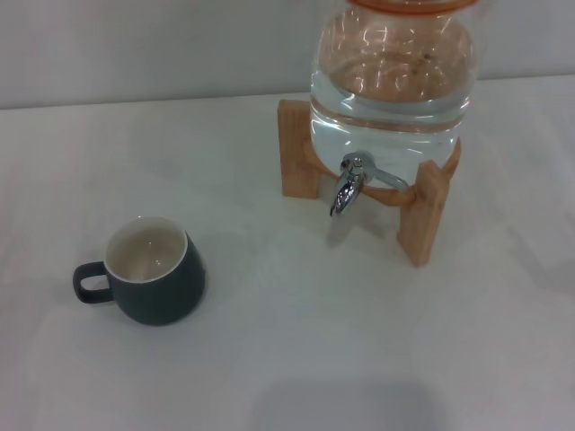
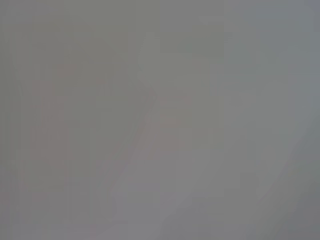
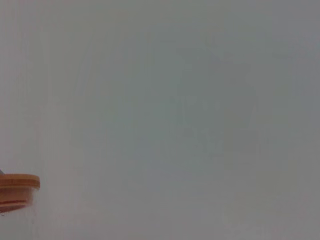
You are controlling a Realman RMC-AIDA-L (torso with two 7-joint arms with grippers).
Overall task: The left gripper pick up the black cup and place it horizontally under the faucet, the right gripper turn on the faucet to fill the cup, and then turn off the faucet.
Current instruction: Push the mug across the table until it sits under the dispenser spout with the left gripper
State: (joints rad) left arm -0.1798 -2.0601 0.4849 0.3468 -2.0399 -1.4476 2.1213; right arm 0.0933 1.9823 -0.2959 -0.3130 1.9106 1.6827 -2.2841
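The black cup (image 1: 153,274) stands upright on the white table at the left in the head view, its cream inside facing up and its loop handle pointing left. The chrome faucet (image 1: 350,184) sticks out of the front of a clear glass water jar (image 1: 391,81), spout down, with its lever toward the right. The cup stands well to the left of and nearer than the faucet. Neither the left gripper nor the right gripper shows in any view. The left wrist view shows only a blank grey surface.
The jar rests on a wooden stand (image 1: 422,215) at the back right of the white table (image 1: 287,359). It has an orange lid, whose edge also shows in the right wrist view (image 3: 17,192). A pale wall runs behind the table.
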